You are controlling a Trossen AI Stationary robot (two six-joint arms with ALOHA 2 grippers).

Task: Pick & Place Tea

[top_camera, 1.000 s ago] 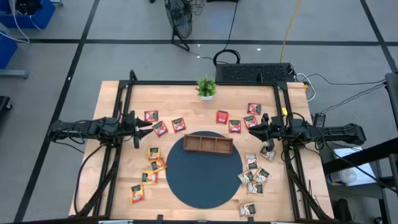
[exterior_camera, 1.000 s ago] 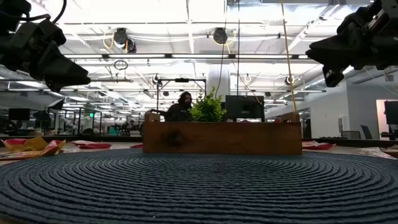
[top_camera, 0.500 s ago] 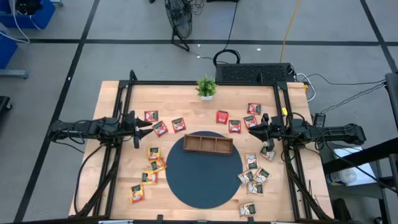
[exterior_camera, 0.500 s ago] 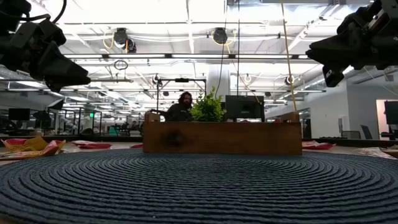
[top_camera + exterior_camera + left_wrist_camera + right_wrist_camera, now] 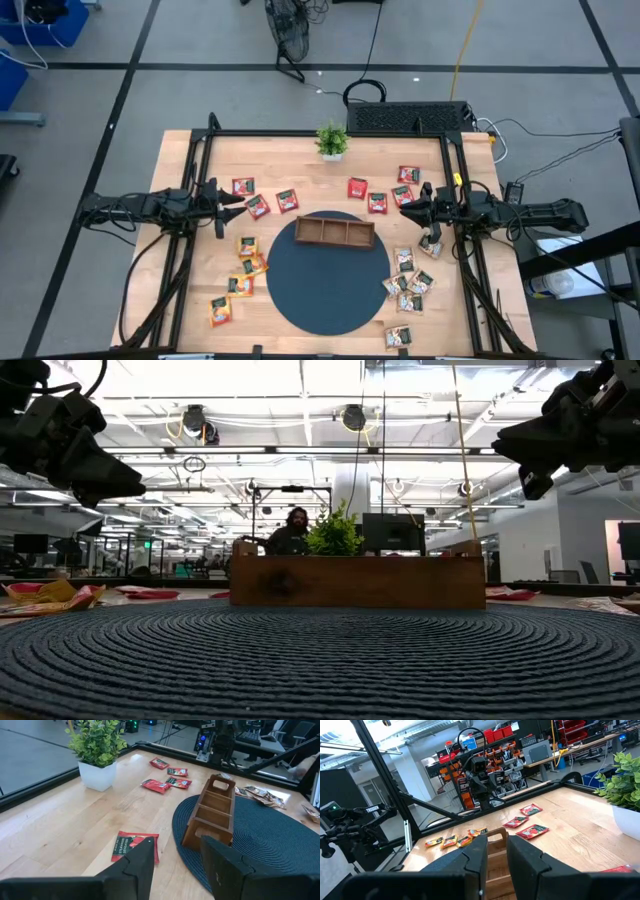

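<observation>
Small square tea sachets lie flat on the wooden table: red ones [image 5: 287,200] across the far half, yellow-orange ones [image 5: 247,265] at the near left, pale ones [image 5: 408,282] at the near right. A brown three-compartment tray [image 5: 335,231] stands on the far part of the dark round mat [image 5: 330,285]. My left gripper [image 5: 236,202] hovers at the table's left, open, pointing at the tray, with a red sachet [image 5: 135,847] on the table below it. My right gripper [image 5: 404,208] hovers at the right with a narrow gap between its fingers, nothing in it.
A small green potted plant [image 5: 332,140] stands at the far edge. Black frame rails [image 5: 190,230] run along the table's left and right sides. A person sits in the room beyond the far edge, seen in the low view.
</observation>
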